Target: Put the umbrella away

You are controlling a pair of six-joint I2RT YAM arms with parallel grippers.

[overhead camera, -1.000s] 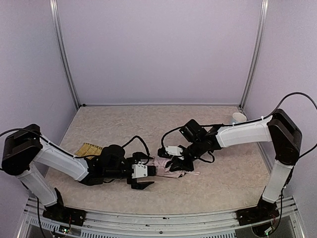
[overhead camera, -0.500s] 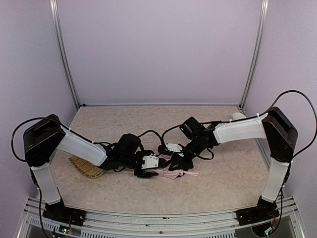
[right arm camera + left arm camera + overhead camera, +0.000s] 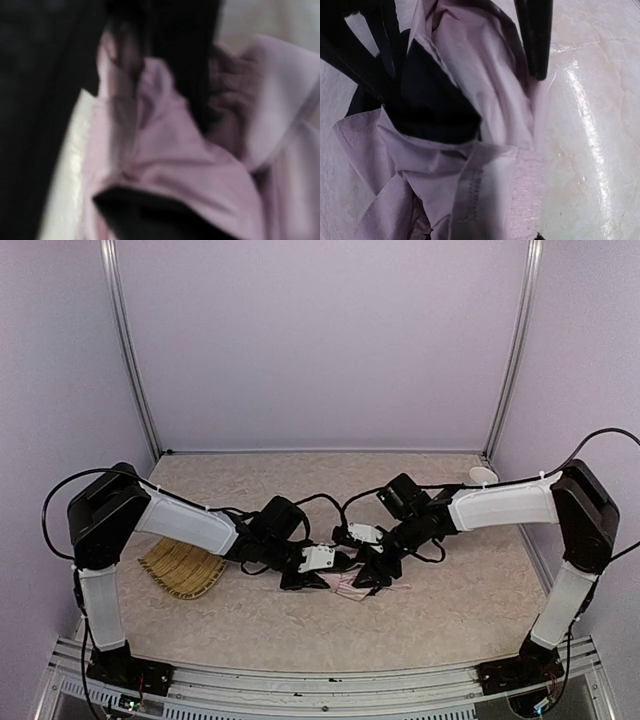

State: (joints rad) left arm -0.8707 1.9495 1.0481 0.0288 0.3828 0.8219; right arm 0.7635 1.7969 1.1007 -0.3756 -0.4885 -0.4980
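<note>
Left end effector arrives at crumpled pale pink fabric umbrella, tabletop centre, closing; right end effector loosening; grips unclear, likely handover.

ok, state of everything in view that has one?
Pale pink fabric umbrella with black lining: collapsed, crumpled, lying on the beige table.
Woven straw tray: lying flat on the table.
Left gripper: straddling the pink fabric, grip unclear.
Right gripper: at the umbrella, open or shut unclear.
</note>
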